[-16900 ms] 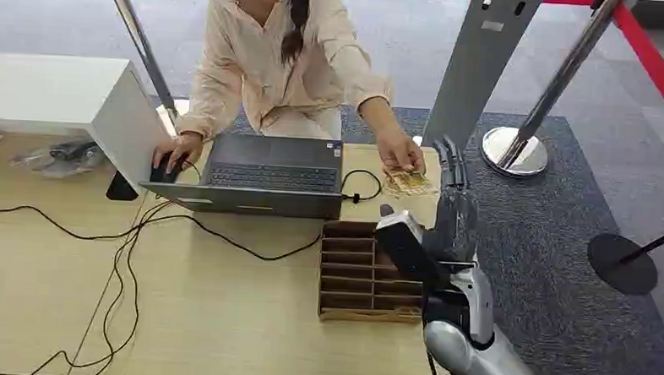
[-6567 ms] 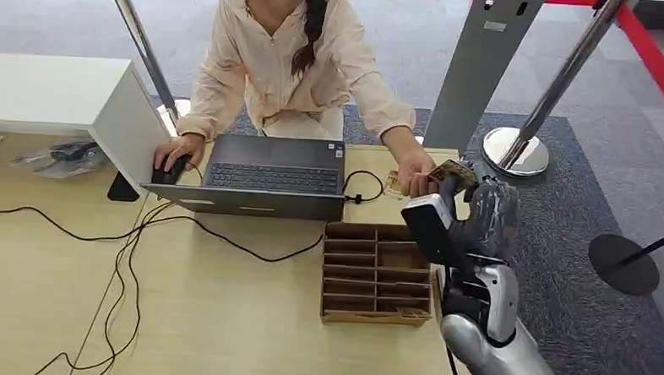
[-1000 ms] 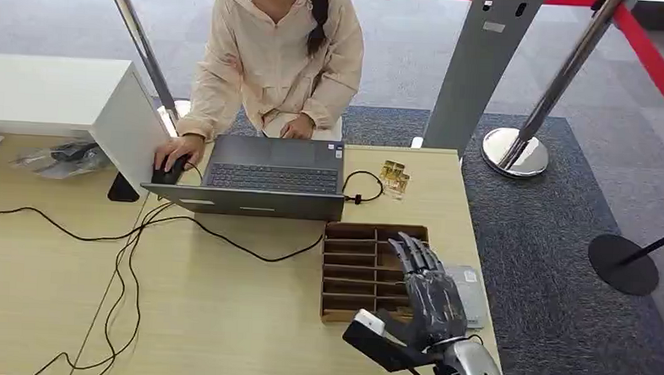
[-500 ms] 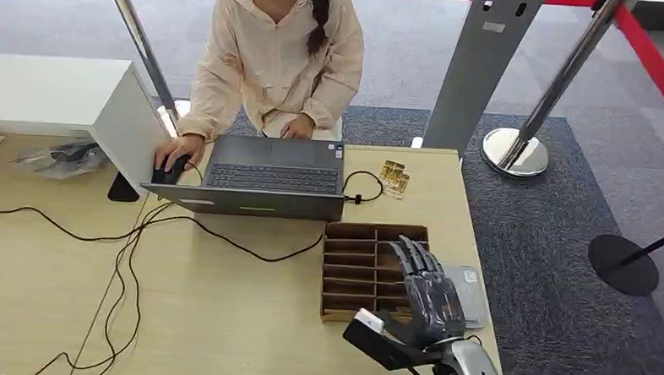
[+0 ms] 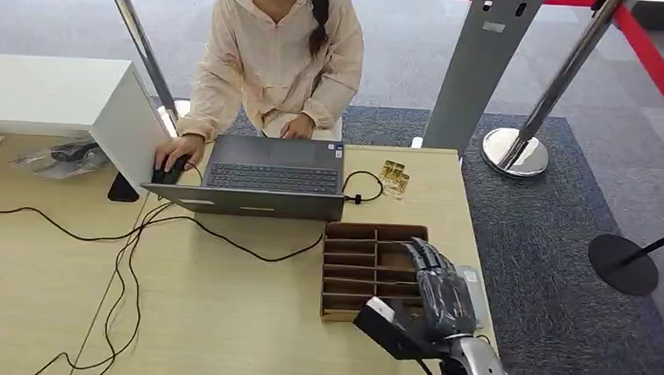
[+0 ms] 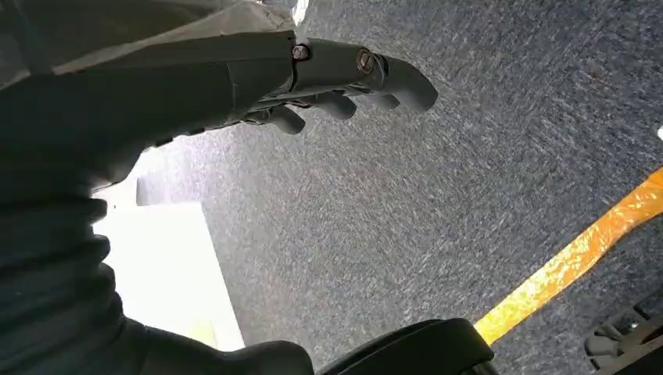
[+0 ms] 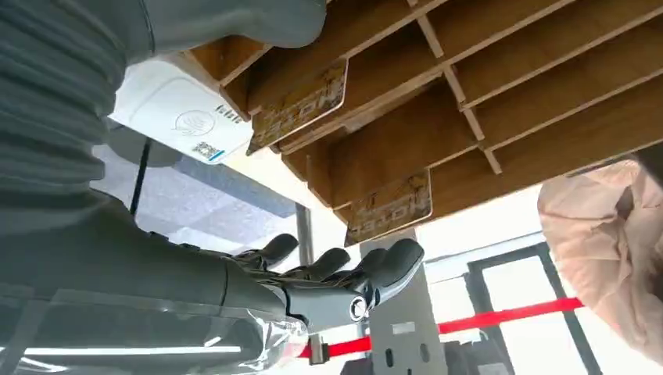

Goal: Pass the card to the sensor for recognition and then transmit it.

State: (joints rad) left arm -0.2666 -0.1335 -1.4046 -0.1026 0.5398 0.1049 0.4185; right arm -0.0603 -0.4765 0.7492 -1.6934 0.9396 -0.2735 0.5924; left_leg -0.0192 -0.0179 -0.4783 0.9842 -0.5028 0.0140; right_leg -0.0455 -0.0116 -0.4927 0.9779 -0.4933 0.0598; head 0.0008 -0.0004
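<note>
Hovering over the wooden tray (image 5: 351, 264), the right hand (image 5: 442, 294) had its fingers spread and held nothing. Two brown printed cards (image 7: 301, 105) stood in the tray's slots, beside the white sensor (image 7: 176, 109). Farther off, small gold cards (image 5: 394, 175), maybe, lay on the table (image 5: 221, 318). The left hand (image 6: 344, 78) hung loosely curled over the carpet, holding nothing.

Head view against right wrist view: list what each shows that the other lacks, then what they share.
Head view alone: the laptop, the black cables and loose cards on the table.
Right wrist view alone: cards standing in the wooden organizer's slots, with print on them.
Both: the right hand, the wooden organizer, the white sensor, the person.
</note>
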